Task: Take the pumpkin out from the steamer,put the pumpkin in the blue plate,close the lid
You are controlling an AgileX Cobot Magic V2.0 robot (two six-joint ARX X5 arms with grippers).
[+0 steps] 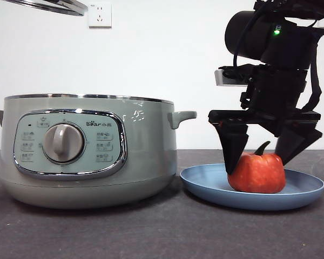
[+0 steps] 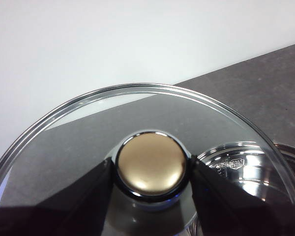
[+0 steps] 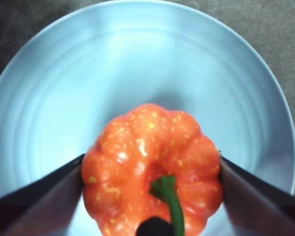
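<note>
The orange-red pumpkin (image 1: 257,174) (image 3: 147,147) with its green stem rests on the blue plate (image 1: 205,186) (image 3: 88,73), to the right of the steamer (image 1: 146,156). My right gripper (image 1: 258,164) (image 3: 151,187) comes down from above, its jaws opening at both sides of the pumpkin. The steamer stands uncovered at the left. The glass lid (image 1: 48,5) (image 2: 88,128) hangs high above the steamer's left part. My left gripper (image 2: 151,167) is shut on the lid's knob (image 2: 150,164). Through the glass a part of the steamer's shiny inside (image 2: 246,162) shows.
The dark table (image 1: 162,232) runs in front of the steamer and plate. A white wall with a socket (image 1: 99,14) stands behind. The steamer's side handle (image 1: 182,117) reaches toward the right arm.
</note>
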